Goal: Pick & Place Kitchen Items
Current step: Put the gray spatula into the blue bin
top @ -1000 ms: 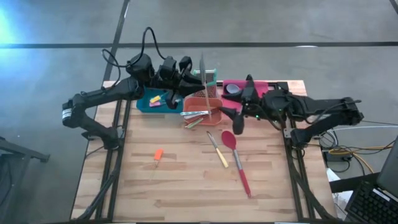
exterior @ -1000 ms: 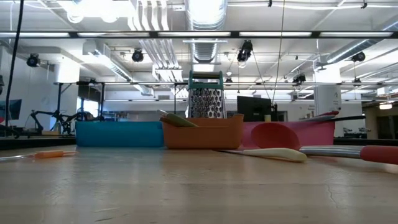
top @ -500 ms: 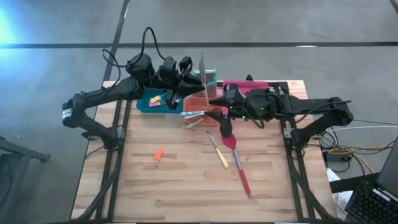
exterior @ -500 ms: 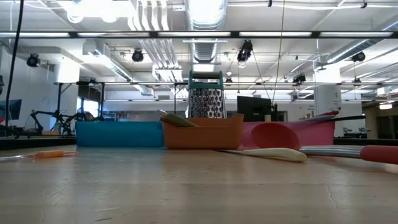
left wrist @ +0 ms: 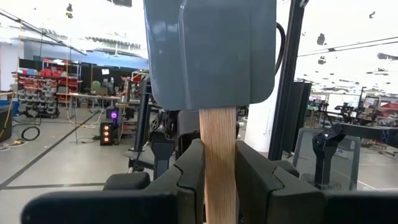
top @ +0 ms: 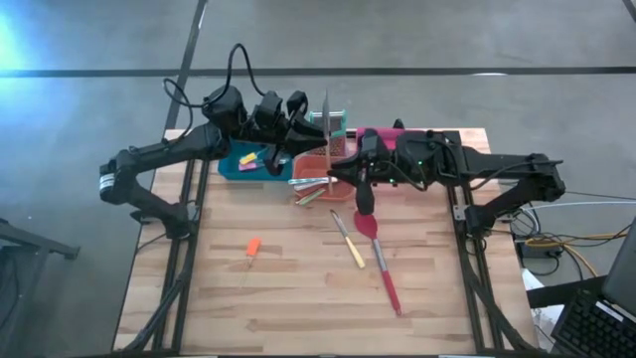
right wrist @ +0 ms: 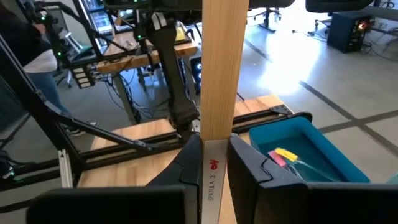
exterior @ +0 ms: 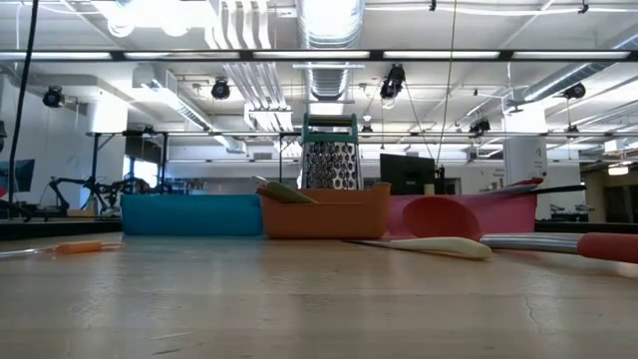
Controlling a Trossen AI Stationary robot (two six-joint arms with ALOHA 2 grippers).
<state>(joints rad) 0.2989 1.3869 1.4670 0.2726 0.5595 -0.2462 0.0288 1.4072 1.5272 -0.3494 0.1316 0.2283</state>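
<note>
A spatula with a grey blade and a wooden handle stands upright in the air over the bins at the table's far edge. My left gripper is shut on its handle just below the blade. My right gripper reaches in from the right and is shut on the handle's pale lower end. Loose on the table lie a red spoon, a yellow-handled tool and a small orange tool. My left gripper pinches the wooden handle between its two fingers, a little below the blade, coming about level from the table's left and lying across it. The spatula stands upright, blade up, clear of the table. My right gripper pinches the handle's pale lower end, marked with a red logo, between its two fingers. It comes about level from the table's right, across the handle, below my left gripper's hold.
A blue bin, an orange bin holding several utensils and a pink bin line the far edge, with a metal grater behind them. The table's near half is bare wood around the loose utensils.
My right gripper has moved toward the table's left, up to the spatula, turning as it went, and has shut on the handle's lower end. My left gripper and the spatula have kept still.
</note>
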